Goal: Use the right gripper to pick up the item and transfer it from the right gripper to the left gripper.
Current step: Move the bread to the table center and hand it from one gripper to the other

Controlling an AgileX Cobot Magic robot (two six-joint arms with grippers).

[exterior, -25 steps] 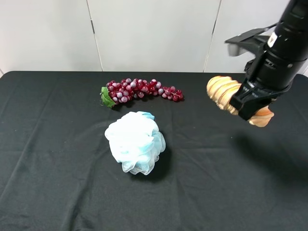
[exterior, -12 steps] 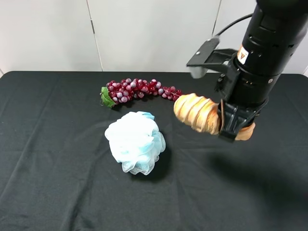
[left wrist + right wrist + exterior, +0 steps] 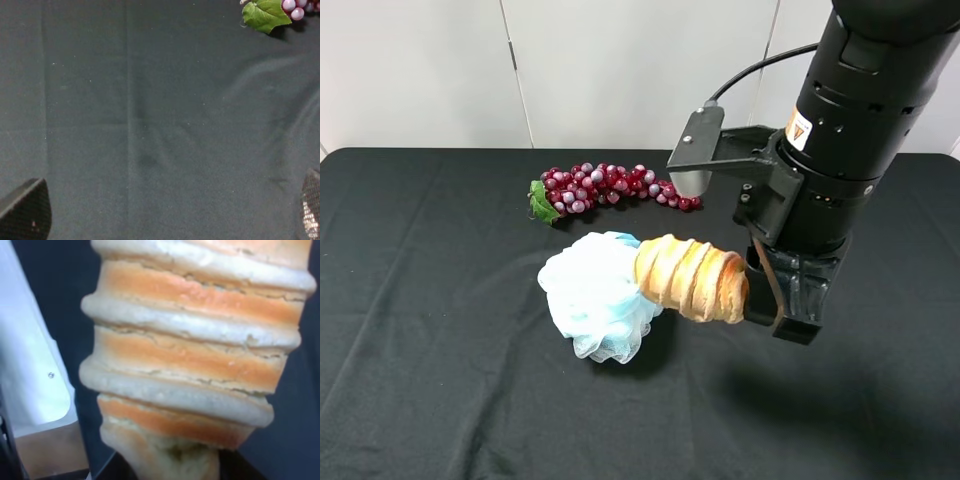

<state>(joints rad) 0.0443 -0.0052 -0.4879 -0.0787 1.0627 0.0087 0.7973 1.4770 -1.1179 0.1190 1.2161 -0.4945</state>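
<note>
The bread roll (image 3: pixel 690 277), golden-tan with crosswise ridges, is held in the air by my right gripper (image 3: pixel 772 293), which is shut on one end of it. The roll lies sideways and its free end overlaps the pale-blue puff (image 3: pixel 595 293) in the high view. It fills the right wrist view (image 3: pixel 192 355). My left gripper (image 3: pixel 167 215) is open and empty over bare black cloth. Only its fingertips (image 3: pixel 26 211) show, at the frame's corners. It does not show in the high view.
A bunch of red-purple grapes (image 3: pixel 610 187) with a green leaf (image 3: pixel 265 14) lies at the back of the black-clothed table (image 3: pixel 430 330). The puff rests at the table's middle. A white wall stands behind.
My right arm has carried the roll leftward from the right side, now level with the puff and larger in the high view. Grapes and puff have not moved.
</note>
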